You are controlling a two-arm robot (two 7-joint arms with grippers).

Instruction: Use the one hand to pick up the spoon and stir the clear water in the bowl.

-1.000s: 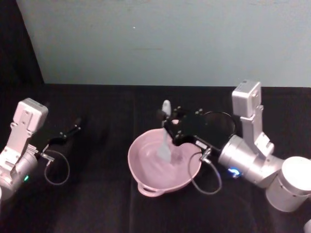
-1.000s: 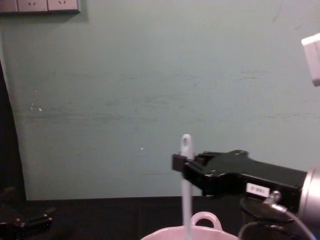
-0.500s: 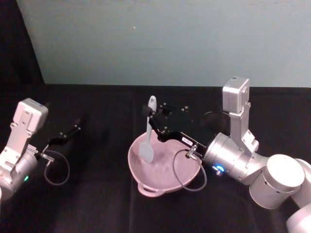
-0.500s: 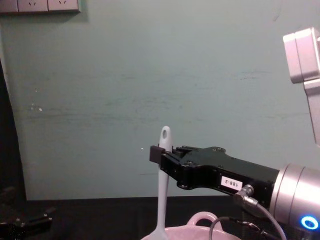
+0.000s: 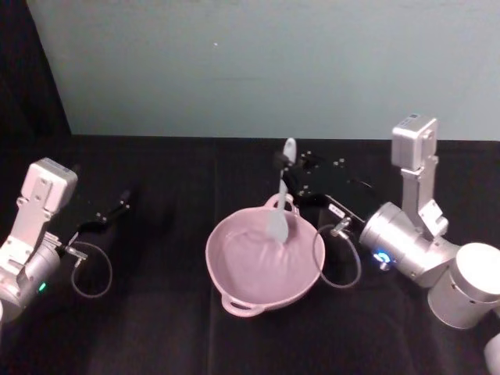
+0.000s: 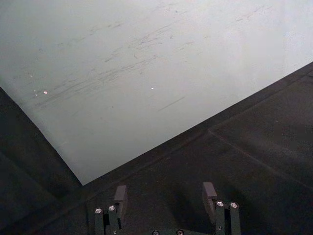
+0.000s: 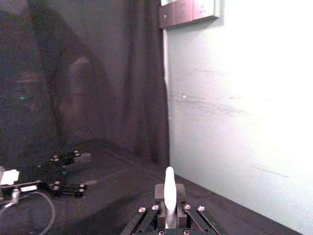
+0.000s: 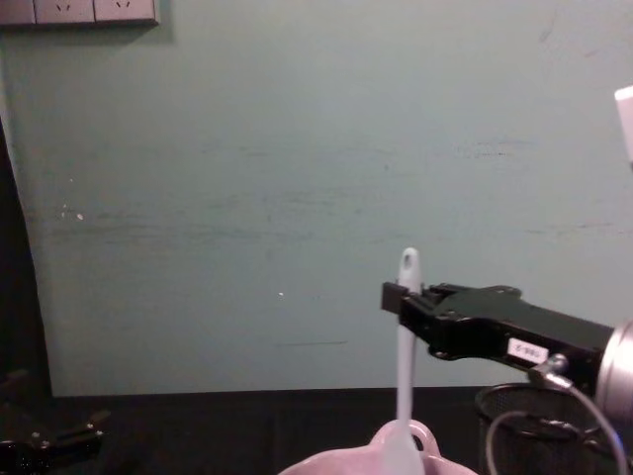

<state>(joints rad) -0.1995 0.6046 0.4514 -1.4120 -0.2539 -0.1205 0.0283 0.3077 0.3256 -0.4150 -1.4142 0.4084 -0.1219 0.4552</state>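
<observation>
1. The right gripper point(image 5: 287, 167) reaches in from the right side and is above the far side of the pink bowl point(image 5: 231, 270)
2. Its two black fingers are pressed onto the white spoon point(image 5: 282, 195). They pinch the thin handle near its top
3. The spoon stands almost straight up. Its round end with the little hole sticks up over the fingers. Its wide end hangs down inside the bowl, close to the far rim
4. In the chest view, the wide end of the spoon is just in front of a small loop on the bowl's rim. I cannot tell if the spoon touches the bowl or the water
5. The bowl sits in the middle of the black table point(image 5: 156, 328). It has one more loop on the rim nearest the robot
6. A black mesh cup point(image 8: 522, 427) stands on the right, behind the right gripper
7. A grey cable point(image 5: 337, 262) hangs in a loop from the right wrist, just beside the bowl
8. The left gripper point(image 5: 121, 208) is on the left side of the table, well apart from the bowl. In the left wrist view its fingers point(image 6: 120, 195) are spread wide
9. A pale blue-green wall point(image 5: 234, 70) stands behind the table
</observation>
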